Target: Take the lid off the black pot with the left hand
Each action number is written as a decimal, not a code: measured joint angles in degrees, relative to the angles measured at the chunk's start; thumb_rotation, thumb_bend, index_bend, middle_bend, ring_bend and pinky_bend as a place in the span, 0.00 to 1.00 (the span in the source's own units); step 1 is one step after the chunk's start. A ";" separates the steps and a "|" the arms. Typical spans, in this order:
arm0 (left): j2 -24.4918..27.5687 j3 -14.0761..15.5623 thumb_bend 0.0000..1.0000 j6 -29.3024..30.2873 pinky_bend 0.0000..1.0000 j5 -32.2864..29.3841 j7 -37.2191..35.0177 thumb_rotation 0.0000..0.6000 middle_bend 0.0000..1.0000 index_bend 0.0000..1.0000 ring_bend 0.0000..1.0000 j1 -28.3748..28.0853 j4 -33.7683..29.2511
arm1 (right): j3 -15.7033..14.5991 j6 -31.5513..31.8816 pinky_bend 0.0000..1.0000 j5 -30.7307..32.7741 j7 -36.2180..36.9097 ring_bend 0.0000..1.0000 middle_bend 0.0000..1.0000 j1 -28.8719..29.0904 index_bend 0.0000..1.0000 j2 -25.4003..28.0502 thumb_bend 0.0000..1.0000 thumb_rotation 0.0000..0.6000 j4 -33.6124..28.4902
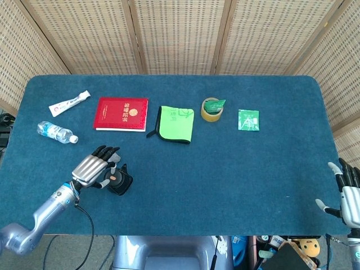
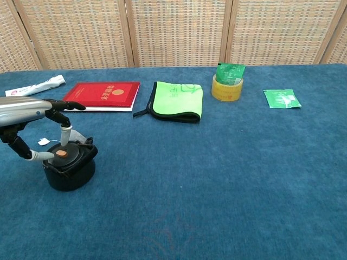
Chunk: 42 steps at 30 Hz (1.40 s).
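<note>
Lid (image 2: 63, 154) still on pot (image 2: 69, 173), near-left on table; nothing lifted yet. Left hand (image 2: 38, 122) over pot, fingers spread around lid knob, not closed. Grasp and lift remain. Right hand (image 1: 347, 194) spread, idle at table edge

Left hand (image 1: 93, 168) over the near-left table (image 1: 225, 169) area, fingers spread, fingertips at the black pot (image 1: 118, 181); lid (image 1: 114, 178) seated. Right hand (image 1: 349, 197) at the near-right edge, fingers apart, holding nothing

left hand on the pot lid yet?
Cannot tell. In the chest view the left hand brackets the lid of the black pot, fingertips close, but neither contact nor gap shows plainly.
</note>
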 measured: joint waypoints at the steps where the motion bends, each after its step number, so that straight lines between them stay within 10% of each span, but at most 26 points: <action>1: -0.02 0.01 0.33 -0.21 0.00 -0.26 0.38 1.00 0.00 0.49 0.00 -0.18 -0.25 | 0.00 -0.01 0.00 0.00 0.07 0.00 0.00 0.00 0.00 0.02 0.00 1.00 0.01; 42: 3.11 -1.04 0.42 1.95 0.00 -8.25 3.42 1.00 0.00 0.60 0.00 -1.73 -5.76 | -0.20 -0.10 0.00 -0.34 0.76 0.00 0.00 -0.02 0.00 0.28 0.00 1.00 -0.13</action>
